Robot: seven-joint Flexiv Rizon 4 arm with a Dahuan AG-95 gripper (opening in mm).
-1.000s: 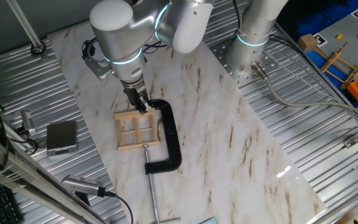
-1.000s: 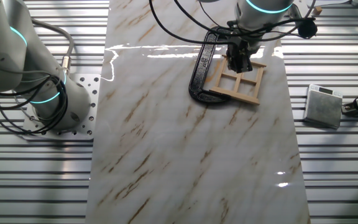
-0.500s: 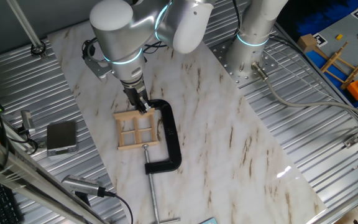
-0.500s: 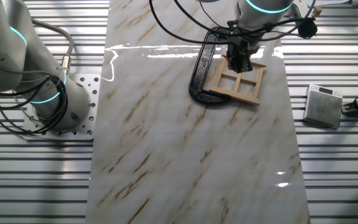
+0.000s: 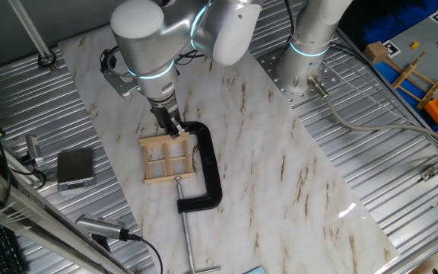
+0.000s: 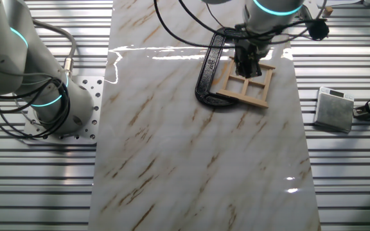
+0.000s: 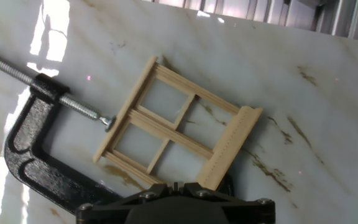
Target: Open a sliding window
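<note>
Where marble counter (image 5: 280, 175) meets frame centre-left, lies flat: window (image 5: 168, 159), pinned by black clamp (image 5: 207, 171) along its right edge. Down at its upper right corner: fingers (image 5: 175, 129), tips close together at the frame; cannot tell whether gripping. Seen from hand view, window (image 7: 176, 124) tilted, clamp screw touching its left rail.

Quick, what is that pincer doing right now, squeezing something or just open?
Pincer: down at a corner of the small pale wooden window frame; it is closed; whether it is squeezing something cannot be told.
</note>
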